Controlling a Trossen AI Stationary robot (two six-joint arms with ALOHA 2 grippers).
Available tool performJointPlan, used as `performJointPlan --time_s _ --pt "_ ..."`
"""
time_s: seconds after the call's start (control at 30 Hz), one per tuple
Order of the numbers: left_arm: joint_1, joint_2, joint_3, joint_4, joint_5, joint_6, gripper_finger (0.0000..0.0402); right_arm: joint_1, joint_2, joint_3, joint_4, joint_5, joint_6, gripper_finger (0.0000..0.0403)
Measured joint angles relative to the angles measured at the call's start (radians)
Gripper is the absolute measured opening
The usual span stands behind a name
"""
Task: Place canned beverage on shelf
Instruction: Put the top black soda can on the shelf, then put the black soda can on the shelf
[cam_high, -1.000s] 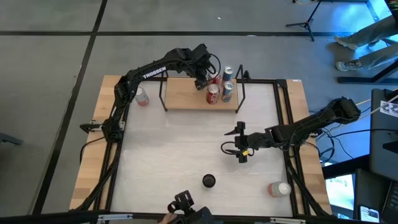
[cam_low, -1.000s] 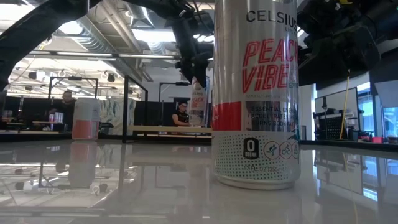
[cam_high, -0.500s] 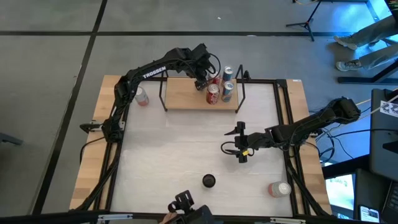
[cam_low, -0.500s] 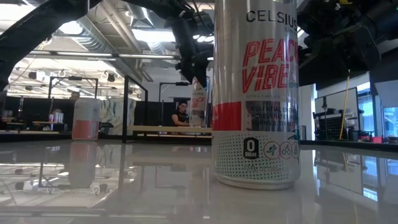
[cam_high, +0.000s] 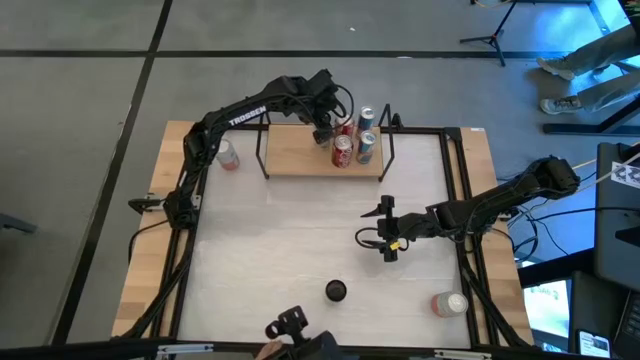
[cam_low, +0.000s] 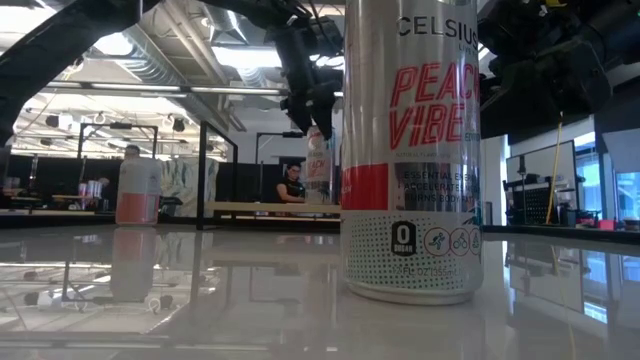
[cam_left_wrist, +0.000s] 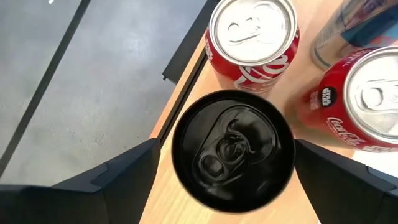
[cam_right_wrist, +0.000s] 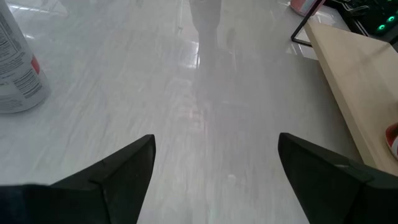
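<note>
Left wrist view looks straight down on a black-topped can (cam_left_wrist: 231, 149) standing on the shelf (cam_left_wrist: 186, 106), close to its edge and beside two red cola cans (cam_left_wrist: 253, 34). The left claw (cam_left_wrist: 224, 171) straddles this can with its fingers (cam_left_wrist: 127, 171) spread wide and clear gaps on both sides, so it grips nothing; the can looks already set down and released.

From the high view, the left claw (cam_high: 326, 120) hangs over the middle of the shelf (cam_high: 295, 155), just left of where the cans (cam_high: 343, 150) cluster, with a blue one (cam_high: 365, 146) at the end. That delivery seems done bar the arm lifting away.

More remains. A dark-topped can (cam_high: 336, 291) stands on the desk (cam_high: 280, 240) near the front, a pale can (cam_high: 449, 303) stands at the front right, and another (cam_high: 229, 155) sits by the left rail. The right claw (cam_high: 388, 231) waits mid-desk, fingers wide and empty.
</note>
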Motion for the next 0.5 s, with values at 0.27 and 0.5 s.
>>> performJointPlan --time_s 0.27,0.5 --pt "-0.013 -0.107 0.000 -0.005 -0.039 0.009 0.0354 0.000 0.000 0.000 -0.001 0.000 0.000 0.0337" --pt "-0.096 -0.246 0.000 -0.024 -0.047 0.002 0.0354 0.000 0.000 0.000 0.000 0.000 0.000 0.0337"
